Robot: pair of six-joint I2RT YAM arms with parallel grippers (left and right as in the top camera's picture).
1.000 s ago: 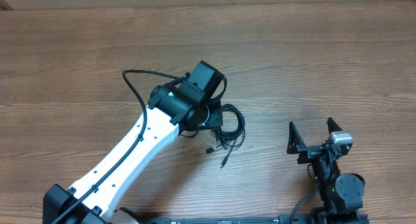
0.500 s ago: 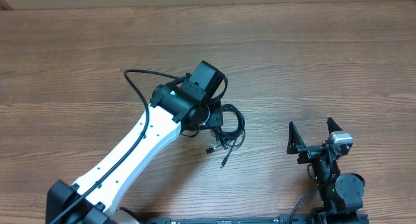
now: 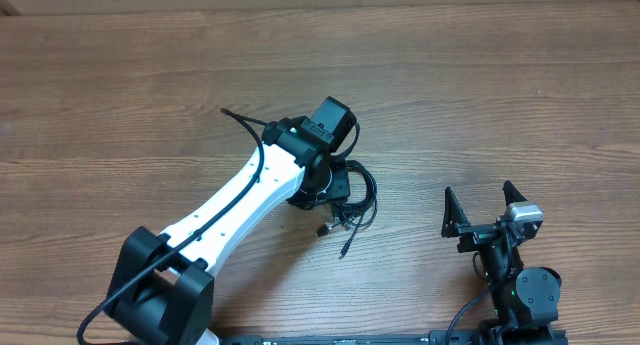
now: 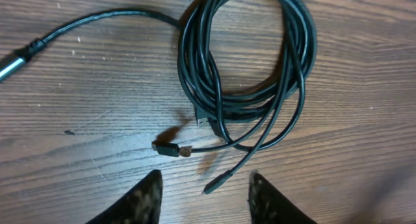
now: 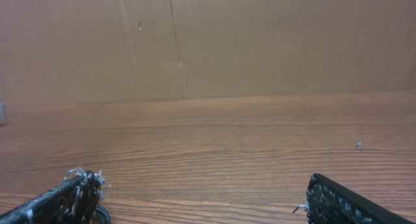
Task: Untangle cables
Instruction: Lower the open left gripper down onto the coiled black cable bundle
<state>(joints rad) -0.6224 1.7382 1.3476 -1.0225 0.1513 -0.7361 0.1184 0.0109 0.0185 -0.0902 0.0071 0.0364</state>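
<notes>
The cables (image 3: 352,200) are a bundle of thin black cords coiled together on the wooden table, just right of the middle. In the left wrist view the coil (image 4: 250,62) fills the upper middle, with small plug ends (image 4: 168,149) lying loose below it. My left gripper (image 4: 205,185) is open above the plug ends, one thin plug tip on the table well below its fingers, holding nothing. In the overhead view the left arm's wrist (image 3: 325,145) covers the coil's left part. My right gripper (image 3: 480,213) is open and empty at the table's near right, apart from the cables.
A longer black cord (image 4: 84,26) runs off to the left from the coil. A cardboard wall (image 5: 208,42) stands along the table's far edge. The left arm's own thick cable (image 3: 245,125) loops over its white link.
The left arm has swung to the right and its wrist has moved closer over the coil. The cables and the right arm have not moved.
</notes>
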